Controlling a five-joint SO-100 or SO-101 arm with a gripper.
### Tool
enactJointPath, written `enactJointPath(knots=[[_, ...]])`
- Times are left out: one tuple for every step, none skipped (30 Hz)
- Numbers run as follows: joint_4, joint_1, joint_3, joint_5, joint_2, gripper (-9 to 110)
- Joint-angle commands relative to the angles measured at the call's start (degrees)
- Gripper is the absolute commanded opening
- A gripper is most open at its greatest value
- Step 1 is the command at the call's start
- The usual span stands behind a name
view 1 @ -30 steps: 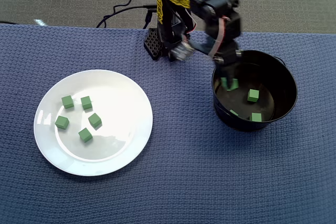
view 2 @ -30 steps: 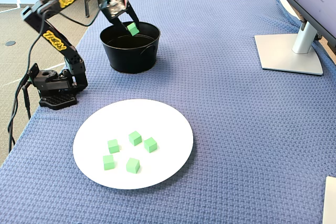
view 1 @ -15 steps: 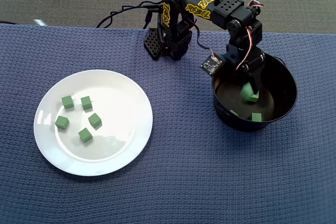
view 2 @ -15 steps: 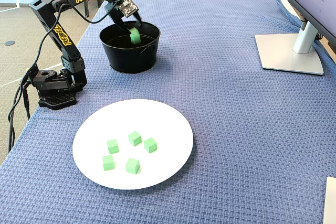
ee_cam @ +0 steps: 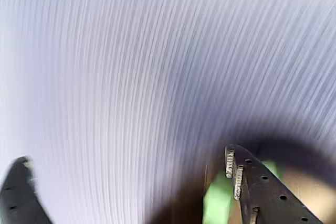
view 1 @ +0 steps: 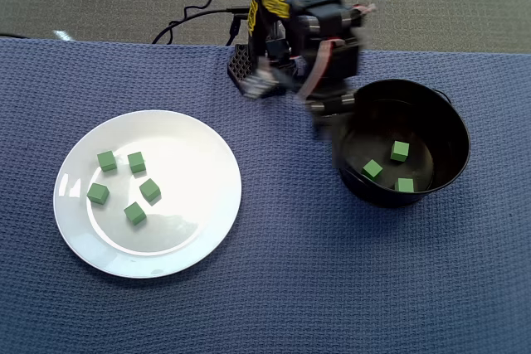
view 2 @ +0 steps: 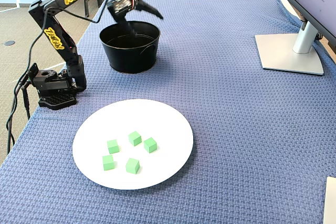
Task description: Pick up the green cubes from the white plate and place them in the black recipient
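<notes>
Several green cubes [view 1: 134, 213] [view 2: 135, 138] lie loosely grouped on the left half of the white plate [view 1: 207, 230] [view 2: 168, 124]. Three more green cubes [view 1: 400, 151] rest on the floor of the black recipient [view 1: 452, 122] [view 2: 131, 56]. My gripper [view 1: 328, 118] [view 2: 147, 24] is motion-blurred at the recipient's left rim in the overhead view. It stands open and holds nothing. In the wrist view my gripper [ee_cam: 125, 156] has its fingers [ee_cam: 252, 182] spread wide over blurred cloth, with a green cube [ee_cam: 218, 200] smeared below inside the dark recipient [ee_cam: 299, 156].
The arm's base [view 1: 249, 68] [view 2: 52, 95] sits at the cloth's far edge in the overhead view, with cables trailing off the table. A monitor stand [view 2: 289, 51] stands at the right of the fixed view. Blue woven cloth [view 2: 236, 140] covers the table.
The gripper let go of the green cube it carried, which now lies in the recipient. It has opened and swung up and out toward the recipient's left rim.
</notes>
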Motion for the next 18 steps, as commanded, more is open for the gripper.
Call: enactJointPath(knots=[[1.23, 16.61, -0.09, -5.45, 0.62, 47], [-0.79, 20.74, 2.2, -6.06, -0.18, 47], [-3.16, 24.43, 4.66, -6.5, -0.97, 47], [-5.45, 27.6, 6.86, -7.12, -2.11, 48], [-7.21, 30.32, 8.61, -7.38, -3.69, 49], [-8.96, 32.78, 10.2, -7.47, -5.1, 52], [-10.55, 34.89, 11.6, -7.73, -6.42, 55], [-11.87, 36.47, 13.01, -8.88, -7.56, 55], [-13.01, 38.14, 14.06, -9.4, -8.7, 54], [-14.24, 39.9, 14.85, -9.49, -9.84, 54], [-15.56, 41.48, 15.21, -9.4, -10.99, 53], [-17.4, 43.15, 15.56, -9.14, -12.13, 53], [-19.07, 44.65, 15.73, -8.88, -13.18, 53], [-20.48, 45.97, 15.73, -8.0, -14.24, 53], [-21.09, 46.93, 15.12, -7.29, -15.64, 53], [-21.27, 47.72, 14.41, -5.98, -17.05, 52], [-21.62, 48.34, 13.62, -4.13, -18.54, 52], [-21.88, 48.6, 12.92, -3.16, -20.13, 50]])
